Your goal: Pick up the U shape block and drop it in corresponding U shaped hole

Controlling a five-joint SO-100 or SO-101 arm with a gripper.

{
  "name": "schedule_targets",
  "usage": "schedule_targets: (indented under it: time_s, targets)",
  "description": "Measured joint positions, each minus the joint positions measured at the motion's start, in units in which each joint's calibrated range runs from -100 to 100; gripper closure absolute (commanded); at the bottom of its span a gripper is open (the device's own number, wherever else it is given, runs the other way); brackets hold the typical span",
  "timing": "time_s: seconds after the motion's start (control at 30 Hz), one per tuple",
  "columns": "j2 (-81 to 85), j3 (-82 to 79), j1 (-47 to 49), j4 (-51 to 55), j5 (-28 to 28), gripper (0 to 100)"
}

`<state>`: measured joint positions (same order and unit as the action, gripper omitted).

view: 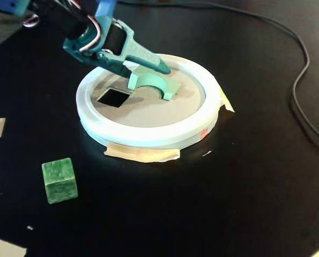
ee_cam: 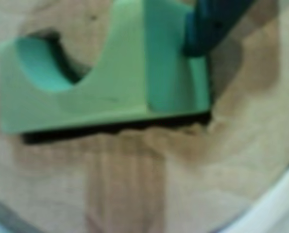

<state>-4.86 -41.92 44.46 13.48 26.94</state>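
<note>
1. Gripper [view: 148, 72] fingers are at the U shape block [view: 151, 84], wide open.
2. Block sits on the tan disc [view: 148, 110], partly sunk into the U shaped hole [ee_cam: 115, 130].
3. Square cutout [view: 113, 97] lies just beside it.

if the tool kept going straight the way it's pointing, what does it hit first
The tool points down and to the right in the fixed view, already at the U shape block. Pushing on would likely press the block into the tan disc; depth is unclear.
</note>
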Motion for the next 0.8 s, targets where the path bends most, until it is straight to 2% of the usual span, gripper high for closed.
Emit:
schedule_targets:
  time_s: [0.2, 0.6, 0.8]
  targets:
    - [-6.0, 4.8, 0.1, 0.0, 0.2, 16]
    - [-6.3, 5.6, 0.1, 0.7, 0.3, 16]
    - [-0.9, 5.7, -0.9, 14.5, 1.4, 16]
